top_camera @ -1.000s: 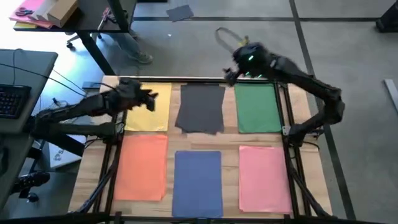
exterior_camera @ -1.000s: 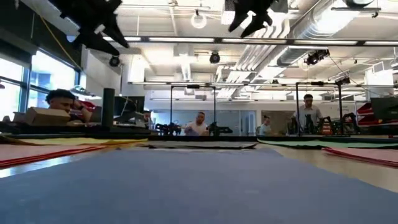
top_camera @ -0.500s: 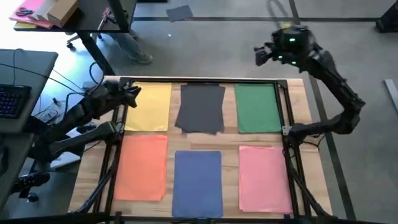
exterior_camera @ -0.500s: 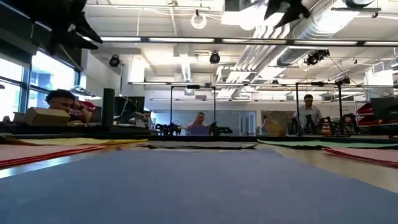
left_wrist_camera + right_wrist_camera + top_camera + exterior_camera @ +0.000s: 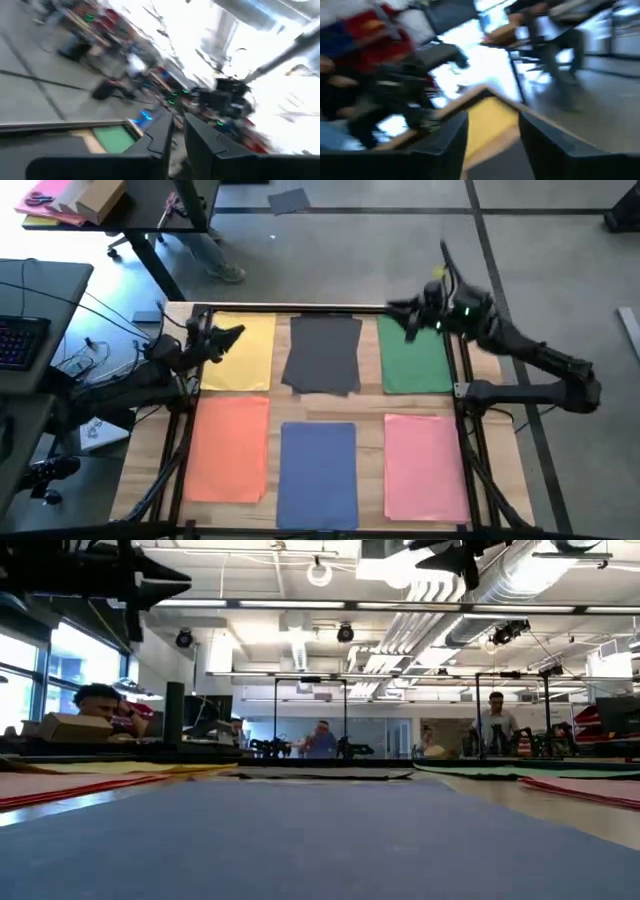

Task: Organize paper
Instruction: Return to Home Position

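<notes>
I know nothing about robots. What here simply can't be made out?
Sheets per pile, e.g. the blue rectangular paper pile: the high view looks straight down, hiding thickness.
Right gripper, near the green paper pile: cut off by the low view's top edge.
Left gripper, over the yellow paper pile: only a dark silhouette in the low view.
Room details: blurred in both wrist views.

Matt paper [image 5: 234,448] sheets on a pale, grained wooden table [image 5: 370,407]

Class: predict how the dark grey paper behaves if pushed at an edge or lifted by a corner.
The dark grey paper lies flat and thin, so it probably droops. One edge looks ragged, so sheets may slide apart.
</notes>
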